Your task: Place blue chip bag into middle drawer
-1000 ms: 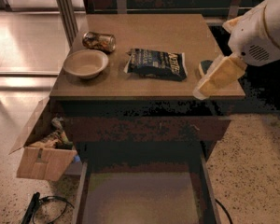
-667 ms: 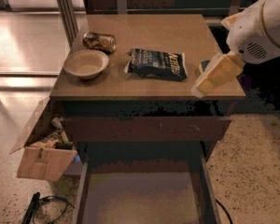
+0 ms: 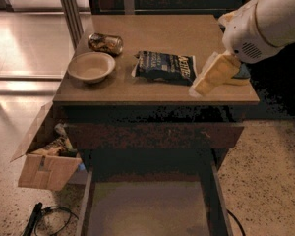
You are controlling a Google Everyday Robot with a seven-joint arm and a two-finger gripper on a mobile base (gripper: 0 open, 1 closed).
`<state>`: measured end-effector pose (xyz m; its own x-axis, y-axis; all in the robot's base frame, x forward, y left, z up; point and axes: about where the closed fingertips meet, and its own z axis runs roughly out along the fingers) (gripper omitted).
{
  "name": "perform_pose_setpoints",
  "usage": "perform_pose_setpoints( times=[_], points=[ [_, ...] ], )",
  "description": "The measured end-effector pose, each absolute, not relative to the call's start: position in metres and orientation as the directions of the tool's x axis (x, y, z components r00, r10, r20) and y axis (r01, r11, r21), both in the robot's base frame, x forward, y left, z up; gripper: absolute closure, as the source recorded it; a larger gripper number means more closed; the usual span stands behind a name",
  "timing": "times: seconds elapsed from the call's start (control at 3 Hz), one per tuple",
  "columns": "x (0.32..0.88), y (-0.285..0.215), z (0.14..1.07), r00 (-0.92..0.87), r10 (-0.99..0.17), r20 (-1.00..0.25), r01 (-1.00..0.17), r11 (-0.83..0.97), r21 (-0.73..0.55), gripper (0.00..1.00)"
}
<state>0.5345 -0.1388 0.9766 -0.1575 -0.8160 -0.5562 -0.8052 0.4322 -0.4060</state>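
Observation:
The blue chip bag (image 3: 164,68) lies flat on the tabletop (image 3: 187,33), right of centre, with white lettering facing up. My gripper (image 3: 202,85), pale yellow on the end of the white arm (image 3: 265,26), hangs well above the table's front right part. It is close to the bag's right edge and holds nothing that I can see. The middle drawer (image 3: 147,208) is pulled open below the table, and its pale floor is bare.
A tan bowl (image 3: 91,66) and a can (image 3: 105,43) sit on the table's left side. A yellow sponge with a blue-green top (image 3: 242,74) lies partly behind my gripper. A shut reddish-brown drawer front (image 3: 152,134) is above the open drawer. A cardboard box (image 3: 44,161) and cables (image 3: 39,215) are on the floor at left.
My gripper has moved left, closer to the chip bag's right edge. The bag, bowl and can have not moved.

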Motion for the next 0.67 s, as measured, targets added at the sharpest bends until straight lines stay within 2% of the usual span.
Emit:
perform_pose_setpoints(
  times=[0.67],
  points=[
    [0.596,-0.112,0.944,-0.173,-0.745,-0.645,-0.813,0.477,-0.333,0.0]
  ],
)
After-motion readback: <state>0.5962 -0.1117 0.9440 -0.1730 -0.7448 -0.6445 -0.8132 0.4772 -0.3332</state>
